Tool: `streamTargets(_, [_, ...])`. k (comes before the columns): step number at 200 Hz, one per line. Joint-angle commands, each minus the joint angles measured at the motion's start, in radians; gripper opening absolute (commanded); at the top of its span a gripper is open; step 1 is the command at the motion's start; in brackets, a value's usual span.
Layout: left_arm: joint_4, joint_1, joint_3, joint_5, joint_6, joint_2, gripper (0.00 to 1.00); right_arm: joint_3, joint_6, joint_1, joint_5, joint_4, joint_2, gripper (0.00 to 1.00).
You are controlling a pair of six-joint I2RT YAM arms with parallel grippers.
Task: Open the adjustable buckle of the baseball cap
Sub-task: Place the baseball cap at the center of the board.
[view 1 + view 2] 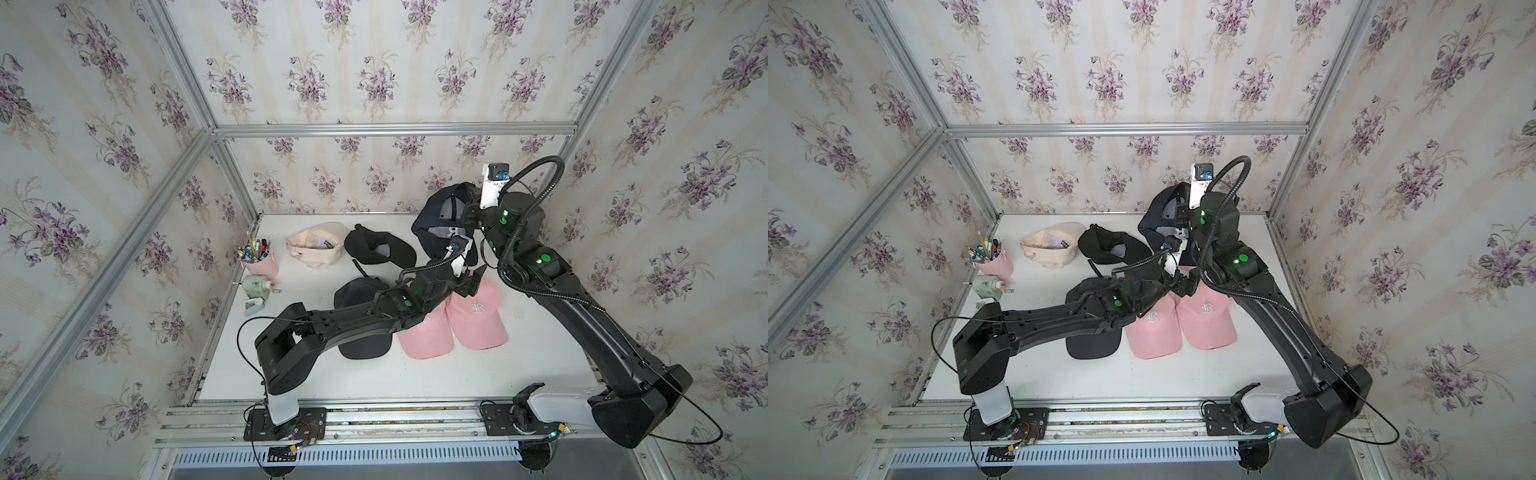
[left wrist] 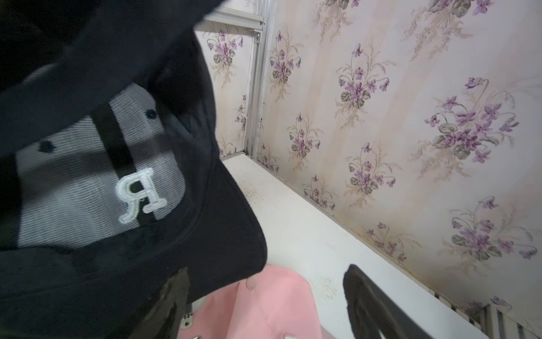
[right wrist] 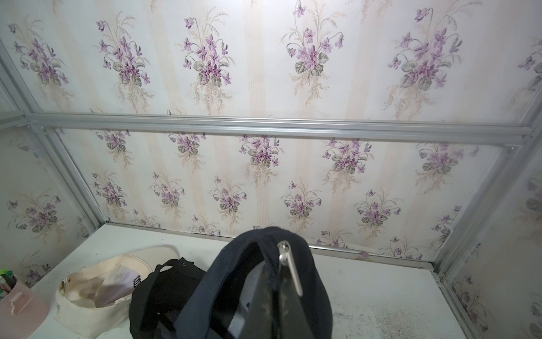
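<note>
1. The right pincer point(image 3: 277, 278) was shut tight on the dark blue cloth baseball cap point(image 1: 424, 245), holding it up near the back wall point(image 1: 374, 174).
2. The left pincer point(image 2: 267, 281) was wide open, holding nothing, close beside that cap.
3. A hard tug could pull the cap free.
4. Two pink cloth caps point(image 1: 478, 320) lay right below, easy to grab by mistake.
5. I could not pick out the buckle.
</note>
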State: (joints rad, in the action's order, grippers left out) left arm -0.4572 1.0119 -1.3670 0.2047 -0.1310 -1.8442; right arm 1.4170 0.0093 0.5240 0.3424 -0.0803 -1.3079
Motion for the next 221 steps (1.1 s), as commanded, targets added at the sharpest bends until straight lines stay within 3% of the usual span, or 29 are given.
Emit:
streamTargets(1, [-0.144,0.0,-0.041,0.119,0.01,-0.046,0.83,0.016,0.063,0.006,0.071,0.003,-0.004,0.0])
streamTargets(35, [-0.242,0.005,-0.07,0.238,0.058,-0.118,0.83,0.046,0.114,0.063,0.158,-0.027,-0.019,0.0])
streamTargets(64, [-0.328,0.005,-0.078,0.157,0.073,-0.139,0.83,0.056,0.145,0.089,0.225,-0.036,-0.038,0.0])
streamTargets(128, [-0.221,-0.005,-0.108,0.295,0.05,-0.149,0.8,0.049,0.185,0.123,0.282,-0.033,-0.033,0.0])
streamTargets(150, [-0.186,-0.012,-0.095,0.313,0.055,-0.141,0.69,0.045,0.183,0.124,0.263,-0.033,-0.027,0.0])
streamTargets(174, [-0.154,-0.023,-0.071,0.306,0.052,-0.123,0.46,0.044,0.182,0.125,0.239,-0.038,-0.023,0.0])
streamTargets(198, [-0.146,-0.028,-0.053,0.253,0.073,-0.106,0.26,0.038,0.181,0.125,0.224,-0.036,-0.024,0.0])
streamTargets(221, [-0.129,-0.029,-0.043,0.181,0.09,-0.084,0.12,0.023,0.173,0.123,0.219,-0.026,-0.021,0.0])
